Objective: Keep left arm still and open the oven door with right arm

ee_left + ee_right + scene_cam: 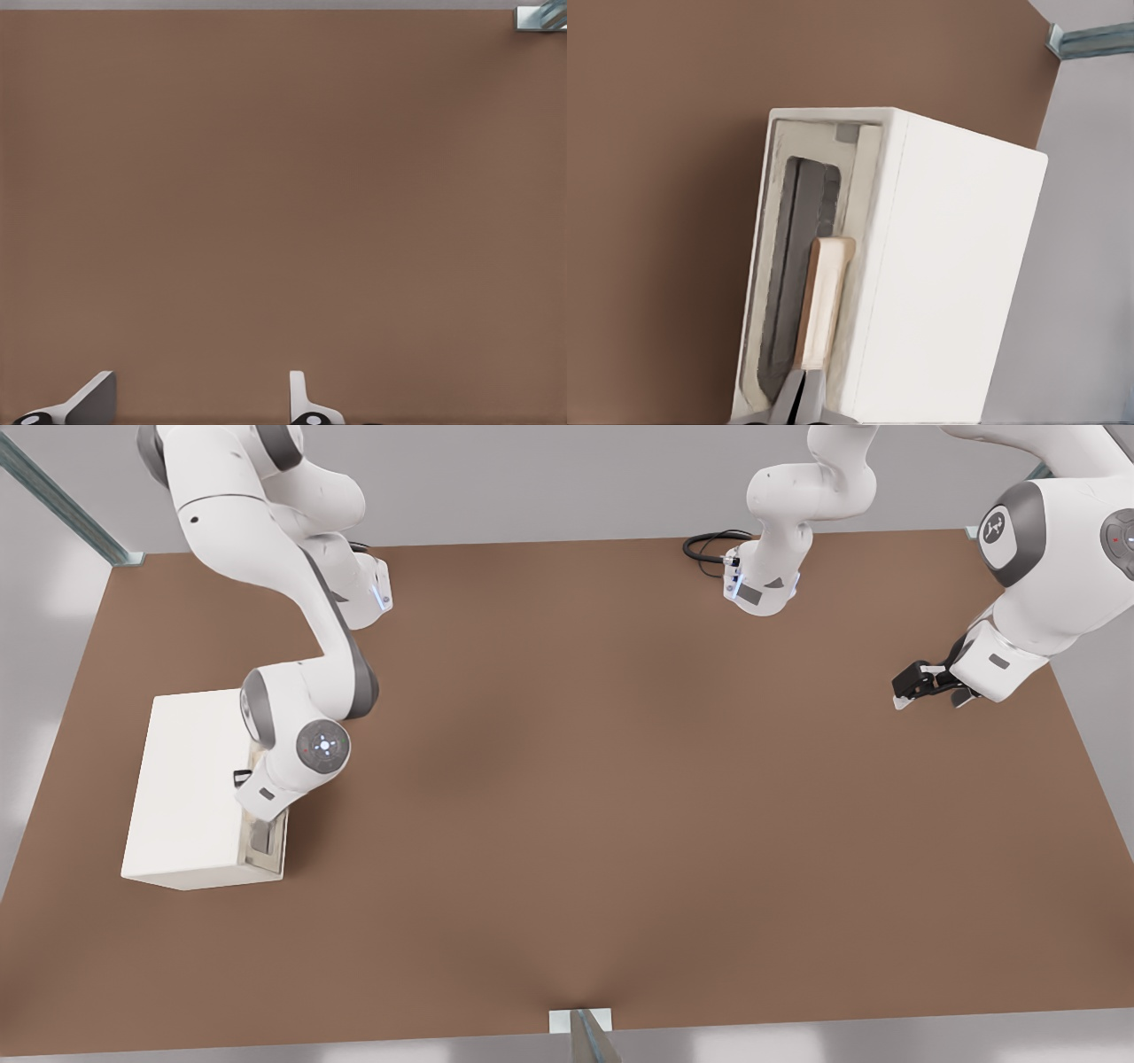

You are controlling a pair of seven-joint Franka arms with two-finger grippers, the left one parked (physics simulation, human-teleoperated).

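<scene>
The right arm's gripper (799, 403) seemingly pinches the oven door's (799, 266) wooden handle (822, 301), positioned to pull it open.

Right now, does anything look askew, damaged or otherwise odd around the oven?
Nothing stands out. The oven sits flat on the table, its oven door shut and flush in its frame. The gripper is at the end of the wooden handle.

Soft even light, faint shadows

front: high, looks down on table (620, 779) | R wrist: close on oven door (802, 292), hand (799, 403) | L wrist: bare table
</scene>
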